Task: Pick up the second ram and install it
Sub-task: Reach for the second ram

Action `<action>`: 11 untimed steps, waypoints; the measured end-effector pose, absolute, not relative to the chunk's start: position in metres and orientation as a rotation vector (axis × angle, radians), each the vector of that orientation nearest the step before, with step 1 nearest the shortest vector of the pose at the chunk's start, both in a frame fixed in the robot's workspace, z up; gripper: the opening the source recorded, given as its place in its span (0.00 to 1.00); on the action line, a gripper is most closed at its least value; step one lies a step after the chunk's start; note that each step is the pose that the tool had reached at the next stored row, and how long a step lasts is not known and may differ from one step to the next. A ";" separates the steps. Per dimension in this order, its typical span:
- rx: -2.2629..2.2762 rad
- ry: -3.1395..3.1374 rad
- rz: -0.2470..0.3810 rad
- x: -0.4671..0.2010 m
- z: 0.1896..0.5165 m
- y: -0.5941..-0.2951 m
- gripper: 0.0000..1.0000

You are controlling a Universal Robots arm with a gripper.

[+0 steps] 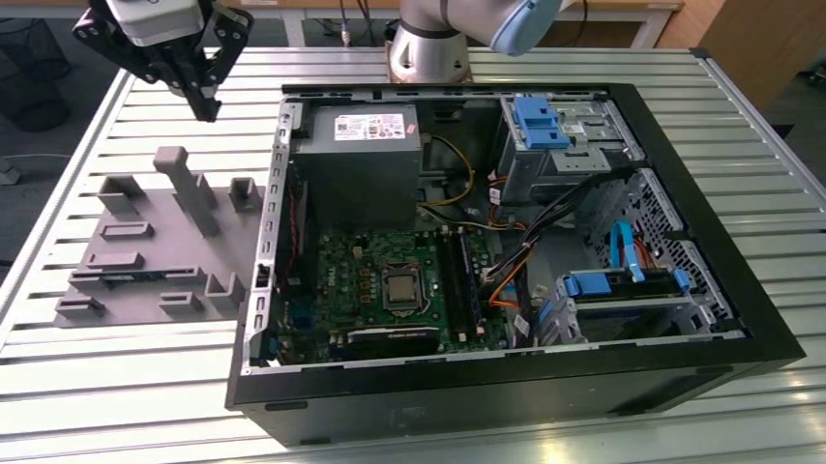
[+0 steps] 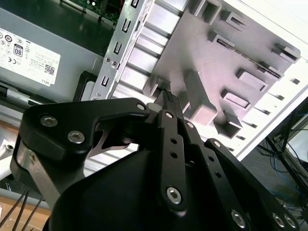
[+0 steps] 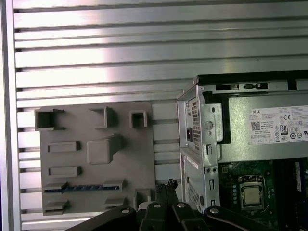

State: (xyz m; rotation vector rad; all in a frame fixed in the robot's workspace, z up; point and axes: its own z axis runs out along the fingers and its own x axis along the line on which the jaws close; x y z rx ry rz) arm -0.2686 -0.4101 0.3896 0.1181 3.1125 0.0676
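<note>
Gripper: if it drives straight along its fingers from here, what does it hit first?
The gripper likely meets the grey fixture at its edge beside the computer case, or the slatted table between them; depth is unclear. Not the second ram.

There is one arm [image 1: 432, 43] with one gripper [image 1: 204, 108], and one table [image 1: 755, 116]. On the table stand one case [image 1: 516, 401] and one fixture [image 1: 142, 261]. The fixture holds one ram [image 3: 82, 188], and in the first wrist view three brackets [image 3: 138, 119] line one of its edges. Inside the case are one power supply [image 1: 355, 179] bearing one white label [image 1: 374, 126], one motherboard [image 1: 342, 271] and one processor [image 1: 402, 288]. Blue caddies [image 1: 540, 123] number two. The black slots [image 1: 462, 280] beside the processor look like four, though shadow makes that count unsure.
</note>
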 end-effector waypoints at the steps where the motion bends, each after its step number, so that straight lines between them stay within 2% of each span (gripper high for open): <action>1: 0.118 3.112 0.068 -0.269 0.390 -0.410 0.11; 11: 0.118 3.113 0.068 -0.278 0.389 -0.417 0.11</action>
